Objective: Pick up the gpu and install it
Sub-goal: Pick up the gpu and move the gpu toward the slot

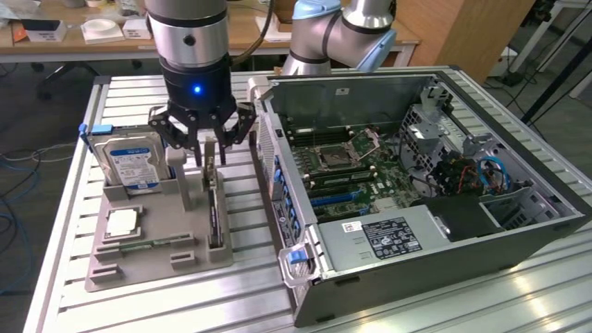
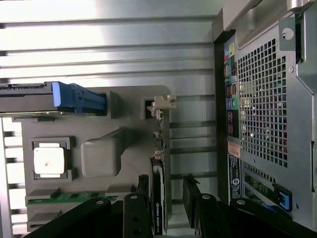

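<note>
Gripper [image 1: 210, 152] (jaws apart) just abv gpu [image 1: 215, 211], upright in holder [image 1: 148, 267].

We found the gpu [image 1: 215, 215], a thin dark card, standing upright on its long edge in a slot of the grey holder [image 1: 138, 269], on the side nearest the computer case [image 1: 416, 277], its silver bracket [image 2: 163, 103] at one end.

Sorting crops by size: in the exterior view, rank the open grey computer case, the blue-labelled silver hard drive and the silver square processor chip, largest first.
1. grey computer case
2. blue-labelled hard drive
3. silver processor chip
</note>
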Controlling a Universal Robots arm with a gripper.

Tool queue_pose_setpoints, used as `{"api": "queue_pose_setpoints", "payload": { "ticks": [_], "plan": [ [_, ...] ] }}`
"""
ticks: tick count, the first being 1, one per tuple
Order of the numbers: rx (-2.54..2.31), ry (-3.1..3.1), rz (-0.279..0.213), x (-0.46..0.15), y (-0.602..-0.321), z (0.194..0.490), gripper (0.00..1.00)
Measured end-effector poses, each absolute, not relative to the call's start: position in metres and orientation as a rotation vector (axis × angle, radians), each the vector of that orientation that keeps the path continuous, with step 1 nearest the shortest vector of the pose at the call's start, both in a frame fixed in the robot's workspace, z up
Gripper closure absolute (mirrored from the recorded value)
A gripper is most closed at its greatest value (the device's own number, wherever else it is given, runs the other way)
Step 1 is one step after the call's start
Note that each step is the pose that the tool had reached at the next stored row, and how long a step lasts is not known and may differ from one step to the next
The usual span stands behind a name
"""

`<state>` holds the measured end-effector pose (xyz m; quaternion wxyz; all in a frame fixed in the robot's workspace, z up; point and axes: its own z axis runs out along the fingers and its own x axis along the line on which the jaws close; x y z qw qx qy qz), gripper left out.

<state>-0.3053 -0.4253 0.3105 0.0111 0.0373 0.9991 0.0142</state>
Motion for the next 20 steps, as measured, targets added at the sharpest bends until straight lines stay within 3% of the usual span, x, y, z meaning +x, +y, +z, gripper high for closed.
{"api": "queue_pose_setpoints", "payload": {
  "ticks": [20],
  "plan": [
    [0.120, 3.117, 0.044, -0.308, -0.443, 0.276, 0.59]
  ]
}}
